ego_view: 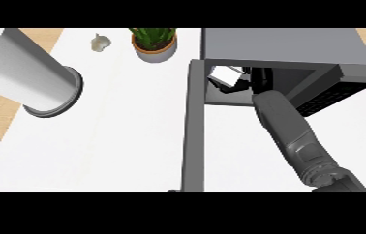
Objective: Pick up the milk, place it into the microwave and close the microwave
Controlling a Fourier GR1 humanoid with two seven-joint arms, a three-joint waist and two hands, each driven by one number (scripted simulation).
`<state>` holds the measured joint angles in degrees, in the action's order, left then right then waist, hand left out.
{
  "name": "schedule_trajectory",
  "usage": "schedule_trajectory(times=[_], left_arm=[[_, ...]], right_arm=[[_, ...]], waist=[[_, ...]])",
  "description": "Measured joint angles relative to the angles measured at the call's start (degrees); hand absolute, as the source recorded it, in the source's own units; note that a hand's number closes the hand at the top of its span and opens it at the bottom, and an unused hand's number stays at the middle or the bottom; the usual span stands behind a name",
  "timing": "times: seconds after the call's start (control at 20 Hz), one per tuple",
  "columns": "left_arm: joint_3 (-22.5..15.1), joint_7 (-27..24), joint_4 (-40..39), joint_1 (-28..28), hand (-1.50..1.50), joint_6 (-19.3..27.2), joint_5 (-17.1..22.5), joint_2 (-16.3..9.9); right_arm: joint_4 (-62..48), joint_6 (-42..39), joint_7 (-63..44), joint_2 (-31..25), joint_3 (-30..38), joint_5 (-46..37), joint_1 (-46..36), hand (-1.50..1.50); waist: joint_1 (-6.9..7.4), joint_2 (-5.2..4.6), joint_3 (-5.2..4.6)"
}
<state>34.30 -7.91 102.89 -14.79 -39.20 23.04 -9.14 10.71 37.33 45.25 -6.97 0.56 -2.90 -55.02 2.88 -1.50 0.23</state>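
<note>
The white kitchen counter (107, 141) lies under me, with bare room across its middle and lower left. At upper right stands the grey box-shaped microwave (279, 42), its grey door (193, 126) swung open toward the lower edge and seen edge-on as a long strip. A dark control panel sits at the microwave's right side; no writing on it can be read. A grey cylinder (36, 78) standing on the counter crosses the upper left corner and ends in a dark rim; my left hand does not show. My grey right forearm (293, 136) comes up from the lower right edge into the microwave's opening. A green spiky plant in a grey round pot (154, 44) stands near the counter's far edge, just left of the microwave. Inside the cavity, my black right hand (243, 83) curls round the white milk carton (223, 74); no label can be made out. A small pale garlic bulb (100, 42) lies left of the pot.
</note>
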Motion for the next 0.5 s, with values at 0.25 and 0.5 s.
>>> schedule_trajectory(times=[0.25, 0.5], left_arm=[[0.0, -0.7, -1.1, 1.1, -1.5, -0.3, -0.4, -0.4], [-0.4, -0.9, -1.9, 1.8, -1.5, -0.4, -1.2, -0.6]], right_arm=[[-3.2, 5.3, -1.3, -1.2, 0.2, -1.7, -1.8, 1.5], [-4.1, 7.9, -2.2, -2.4, 2.3, -0.9, -2.8, 1.5]], waist=[[0.63, -0.46, 0.09], [1.33, -0.76, 0.11]])
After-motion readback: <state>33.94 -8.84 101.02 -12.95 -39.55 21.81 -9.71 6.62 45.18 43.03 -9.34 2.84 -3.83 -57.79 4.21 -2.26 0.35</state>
